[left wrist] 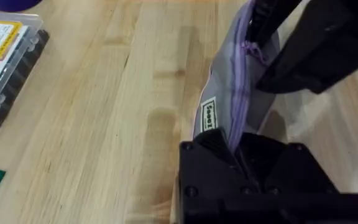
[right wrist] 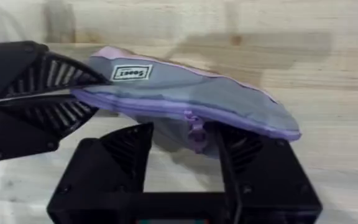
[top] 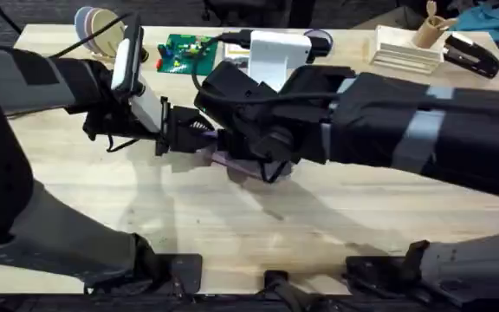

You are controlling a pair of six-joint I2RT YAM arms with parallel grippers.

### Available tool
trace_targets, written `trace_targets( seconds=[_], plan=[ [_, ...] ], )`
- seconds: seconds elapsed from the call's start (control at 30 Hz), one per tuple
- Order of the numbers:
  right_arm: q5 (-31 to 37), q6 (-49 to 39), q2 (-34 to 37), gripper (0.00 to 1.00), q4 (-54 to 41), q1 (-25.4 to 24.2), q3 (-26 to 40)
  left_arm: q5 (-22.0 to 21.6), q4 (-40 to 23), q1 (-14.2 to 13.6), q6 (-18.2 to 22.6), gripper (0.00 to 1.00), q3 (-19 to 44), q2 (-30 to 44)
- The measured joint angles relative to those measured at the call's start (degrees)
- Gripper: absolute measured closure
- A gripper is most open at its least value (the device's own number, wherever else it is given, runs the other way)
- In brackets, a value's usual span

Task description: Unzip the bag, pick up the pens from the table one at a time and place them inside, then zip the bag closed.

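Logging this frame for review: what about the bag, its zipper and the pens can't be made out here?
- Bag, overhead: mostly covered by the right arm; a purple sliver shows.
- Zipper, left wrist: its far end is hidden behind the right gripper.
- Zipper pull, right wrist: whether the right gripper's fingers actually pinch it is unclear.
- Pens: whether any lie inside is hidden by the fabric.

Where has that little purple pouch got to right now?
The purple pouch is near the middle of the table, held between the two arms: the left gripper clamps its labelled end, and the right gripper is at its zipper pull.
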Motion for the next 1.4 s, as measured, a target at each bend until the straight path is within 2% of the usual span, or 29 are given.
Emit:
trace_targets(
  seconds=[0.27,0.6,1.27,1.4],
  plan=[
    [0.4,0.0,0.6,0.669,-0.2,-0.7,0.0,0.0,0.0,0.0,0.0,0.959,0.0,0.0],
    [0.4,0.0,0.6,0.858,-0.2,-0.7,0.0,0.0,0.0,0.0,0.0,0.959,0.0,0.0],
    [0.4,0.0,-3.1,0.856,-0.9,-0.7,0.0,0.0,0.0,0.0,0.0,0.959,0.0,0.0],
    [0.4,0.0,-3.1,0.903,-1.3,-0.7,0.0,0.0,0.0,0.0,0.0,0.959,0.0,0.0]
  ],
)
